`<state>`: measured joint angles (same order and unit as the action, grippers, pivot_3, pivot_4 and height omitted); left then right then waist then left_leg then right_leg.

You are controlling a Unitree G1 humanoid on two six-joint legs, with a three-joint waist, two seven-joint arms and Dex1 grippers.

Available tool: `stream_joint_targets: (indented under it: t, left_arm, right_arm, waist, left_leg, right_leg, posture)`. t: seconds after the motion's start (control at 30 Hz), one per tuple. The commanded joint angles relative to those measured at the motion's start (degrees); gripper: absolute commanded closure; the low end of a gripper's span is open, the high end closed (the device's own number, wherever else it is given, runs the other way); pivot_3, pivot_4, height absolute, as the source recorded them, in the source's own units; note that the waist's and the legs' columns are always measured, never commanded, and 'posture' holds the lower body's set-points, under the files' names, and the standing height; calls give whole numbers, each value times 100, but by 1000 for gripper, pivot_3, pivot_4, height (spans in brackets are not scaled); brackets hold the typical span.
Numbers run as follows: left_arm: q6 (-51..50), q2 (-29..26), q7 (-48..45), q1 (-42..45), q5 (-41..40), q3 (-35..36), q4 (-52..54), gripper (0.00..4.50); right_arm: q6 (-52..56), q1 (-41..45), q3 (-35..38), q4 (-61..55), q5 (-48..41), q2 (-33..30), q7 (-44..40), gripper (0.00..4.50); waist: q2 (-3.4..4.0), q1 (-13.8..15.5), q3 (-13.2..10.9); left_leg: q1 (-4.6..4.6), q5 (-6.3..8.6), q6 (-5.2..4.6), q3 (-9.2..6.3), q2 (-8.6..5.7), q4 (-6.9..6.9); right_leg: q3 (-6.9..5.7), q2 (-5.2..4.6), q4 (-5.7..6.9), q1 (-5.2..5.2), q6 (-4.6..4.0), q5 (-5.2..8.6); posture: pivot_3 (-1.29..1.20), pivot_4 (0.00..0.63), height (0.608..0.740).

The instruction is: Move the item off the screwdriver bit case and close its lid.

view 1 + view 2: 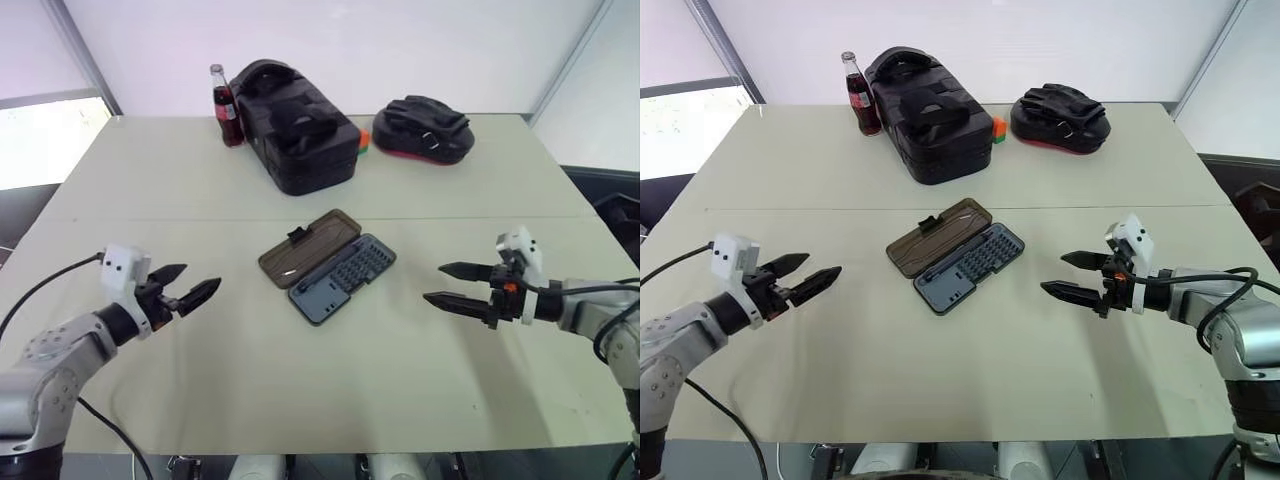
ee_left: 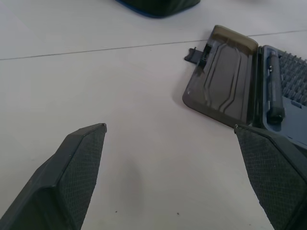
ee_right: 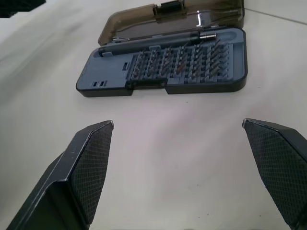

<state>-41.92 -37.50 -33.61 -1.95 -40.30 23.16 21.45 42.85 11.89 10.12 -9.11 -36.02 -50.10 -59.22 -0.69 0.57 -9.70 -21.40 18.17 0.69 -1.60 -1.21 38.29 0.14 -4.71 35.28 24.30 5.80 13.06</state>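
The screwdriver bit case point(image 1: 345, 280) lies open and flat at the table's middle. Its blue-grey tray holds rows of bits and a dark driver handle point(image 3: 153, 42). The smoky-brown lid point(image 1: 305, 248) is folded out on the far-left side, and a black latch tab point(image 1: 297, 236) sticks out of its outer edge. The item is out of view; nothing else rests on the case. My left gripper point(image 1: 202, 277) hovers open to the left of the case, pointing at it. My right gripper point(image 1: 433, 282) hovers open to the right, also pointing at it. Both are empty.
A big black bag point(image 1: 295, 140) stands at the back centre with a cola bottle point(image 1: 227, 105) to its left. A black-and-red padded thing point(image 1: 425, 128) lies at the back right, and a small orange and green object point(image 1: 364, 140) sits between it and the bag.
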Motion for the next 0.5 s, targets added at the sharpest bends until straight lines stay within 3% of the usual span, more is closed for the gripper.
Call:
stream_joint_targets:
  t: [0.03, 0.5]
  left_arm:
    - [109, 30, 3, -14, -109, 175, 196, 32]
    - [290, 68, 108, 60, 124, 39, 100, 32]
  right_arm:
    - [-144, 145, 62, 28, 17, -18, -60, 0]
    - [-351, 150, -40, 254, 322, 128, 133, 0]
  waist:
    - [0, 2, 0]
    - [0, 2, 0]
  left_leg:
    - [0, 0, 0, 0, 0, 0]
    - [0, 0, 0, 0, -1, 0]
  right_leg:
    - [0, 0, 0, 0, 0, 0]
    - [0, 0, 1, 0, 0, 0]
  posture:
    - [0, 150, 740]
    - [0, 150, 740]
